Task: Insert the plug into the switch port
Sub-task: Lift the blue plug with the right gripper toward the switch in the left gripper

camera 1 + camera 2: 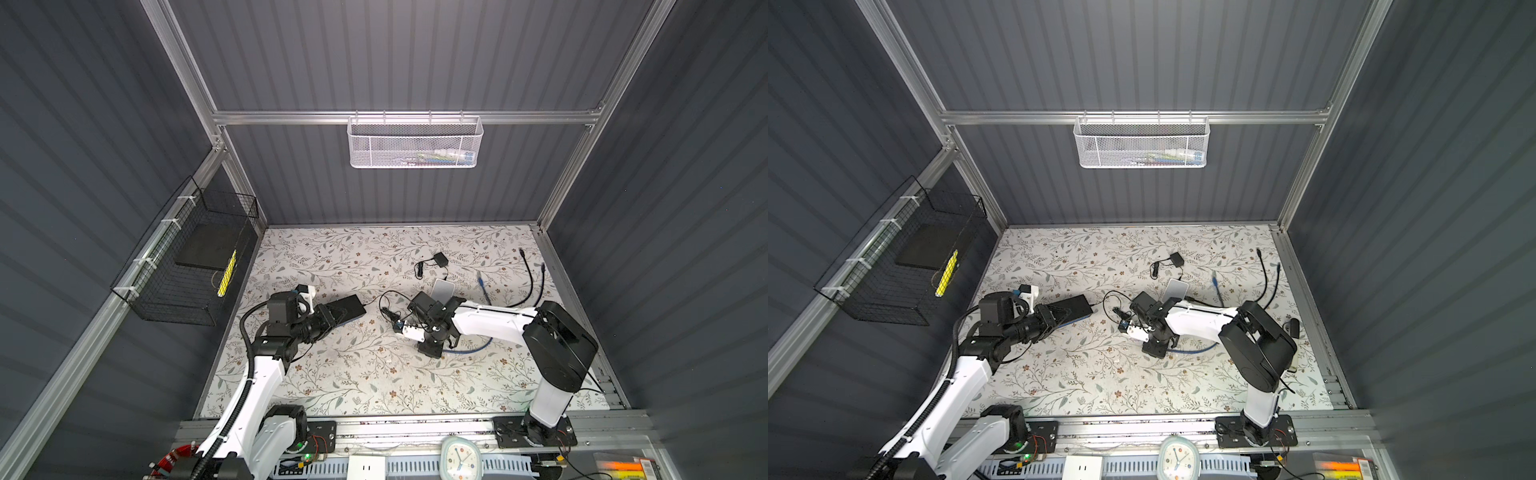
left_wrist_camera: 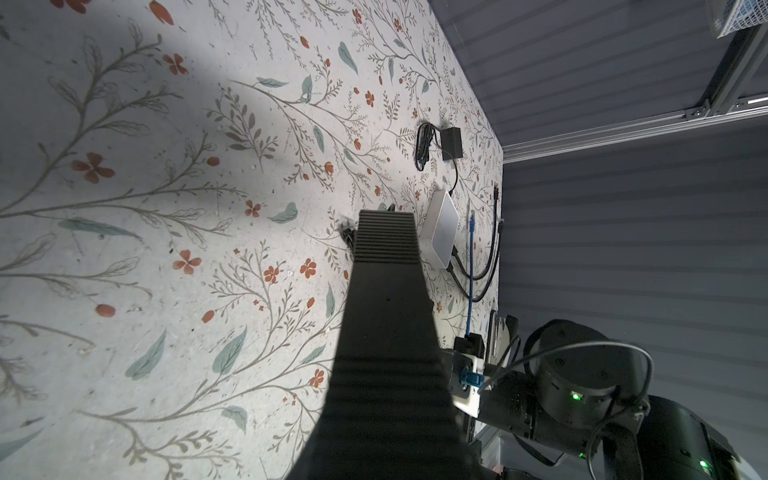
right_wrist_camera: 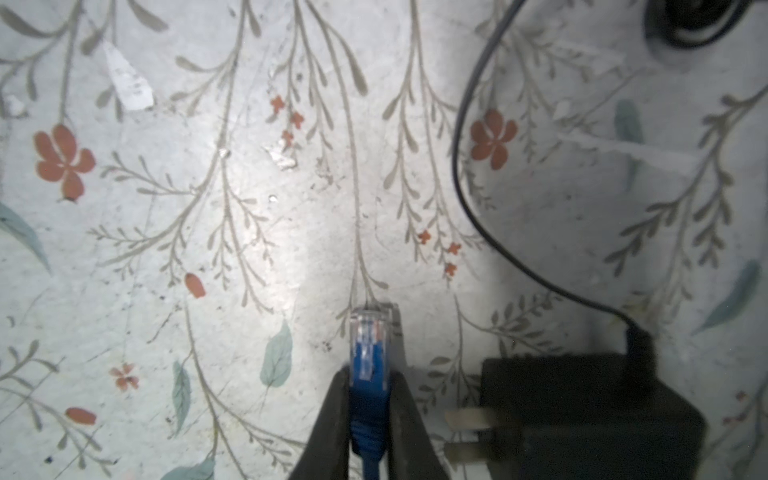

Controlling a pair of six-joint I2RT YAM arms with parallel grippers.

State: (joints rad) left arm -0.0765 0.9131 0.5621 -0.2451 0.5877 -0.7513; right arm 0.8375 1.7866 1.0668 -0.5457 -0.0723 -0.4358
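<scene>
Gripping the near end of the black switch (image 1: 353, 306), the left gripper (image 1: 334, 318) is closed. Right gripper (image 3: 370, 380): fingers (image 3: 328, 415) pinched on the blue boot of the plug (image 3: 370, 332), right of the switch and apart from it, beside a black adapter (image 3: 582, 411). The plug's long axis runs in line with the fingers, clear tip leading outward, low over the floral table (image 3: 208, 208).

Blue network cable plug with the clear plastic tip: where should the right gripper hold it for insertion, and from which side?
Grip the blue boot behind the clear plastic tip, coming from the cable end, one finger on each side. The right gripper sits so now: the tip juts free ahead.
</scene>
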